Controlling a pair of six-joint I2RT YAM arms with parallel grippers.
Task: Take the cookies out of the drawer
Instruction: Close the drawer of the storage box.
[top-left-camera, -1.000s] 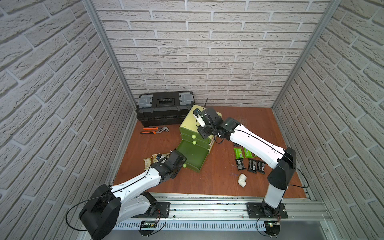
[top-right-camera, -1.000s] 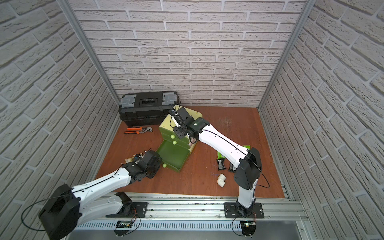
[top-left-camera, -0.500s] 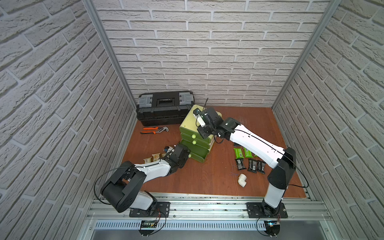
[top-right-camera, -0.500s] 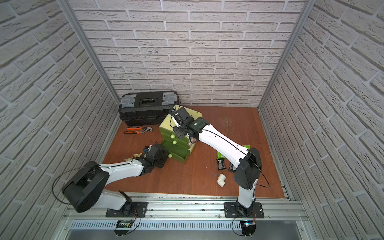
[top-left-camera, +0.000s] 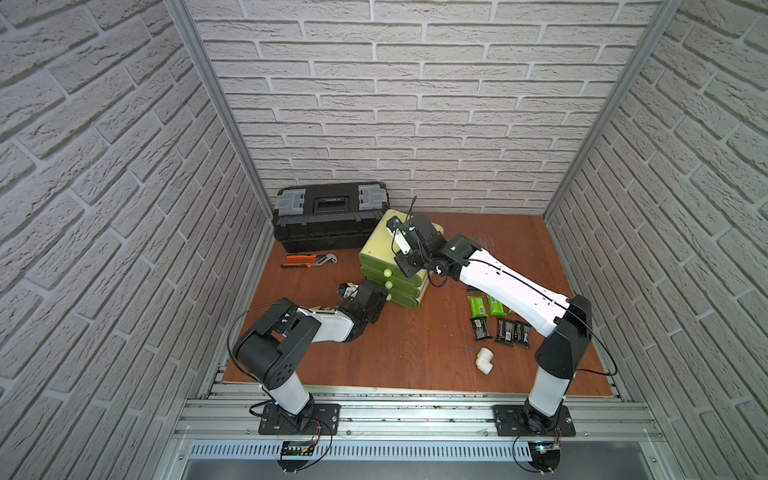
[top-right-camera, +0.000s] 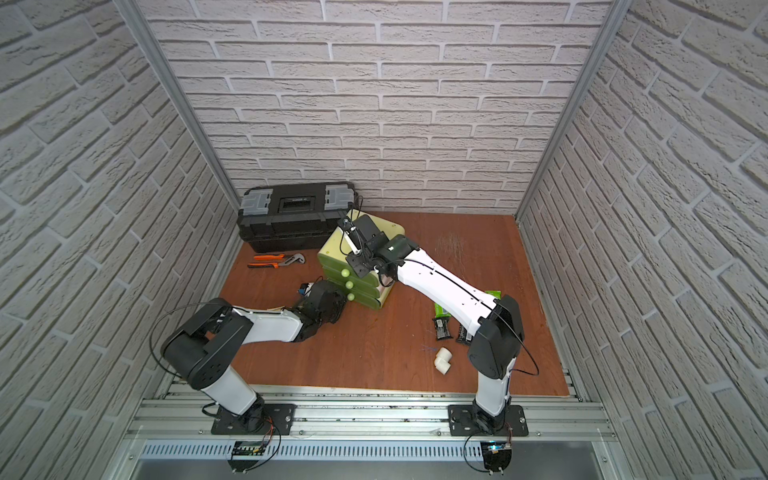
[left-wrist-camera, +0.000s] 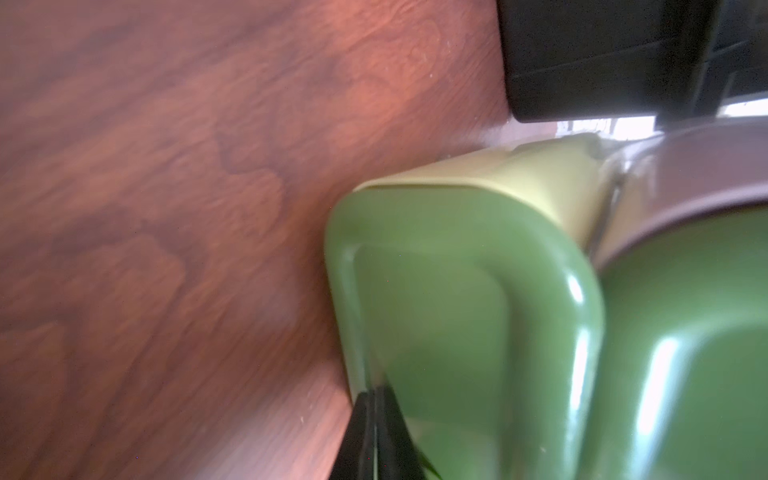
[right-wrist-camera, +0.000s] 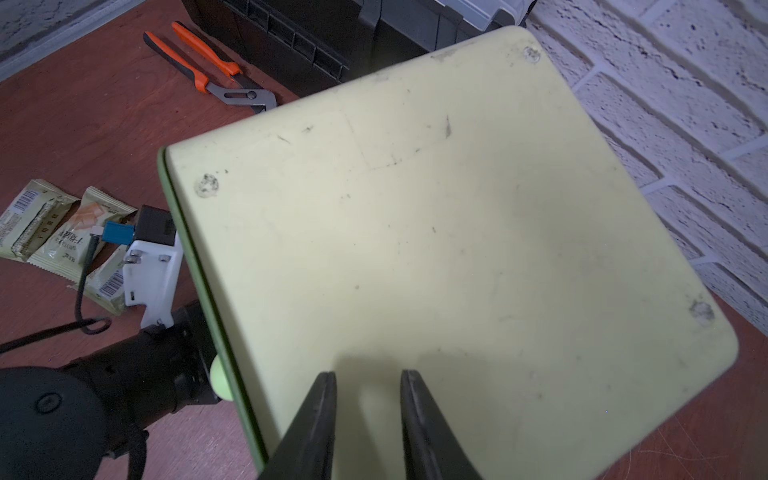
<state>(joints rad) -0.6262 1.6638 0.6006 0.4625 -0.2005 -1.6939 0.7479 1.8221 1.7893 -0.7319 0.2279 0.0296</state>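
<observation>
– Green plastic fronts, all three flush: your pale yellow-green three-drawer plastic chest was closed, so I could not tell whether any cookies were left inside. The ones in sight lay on the wooden table. The bright green packets and black packets were off to the chest's side under your right arm, and the pale beige packets were just beside your left wrist.

– Your left gripper was my worry. Its fingers were pressed almost together and held nothing, with the tips against the bottom drawer near the round pale knob. Jaws that narrow could not have taken the knob. Had you pulled like that, you would likely have skidded off the glossy front.

– Your right gripper sat at the chest's top near the front edge, jaws partly apart and empty. I could not make out whether it touched. If it was not truly pressing down, a tug on the drawer would probably have dragged or tipped the whole chest rather than opened it.

– Mind the beige packets too. Your left wrist hung right over them, so a backward pull could have swept them aside. The white plastic pipe elbow lay well clear of all that.
</observation>
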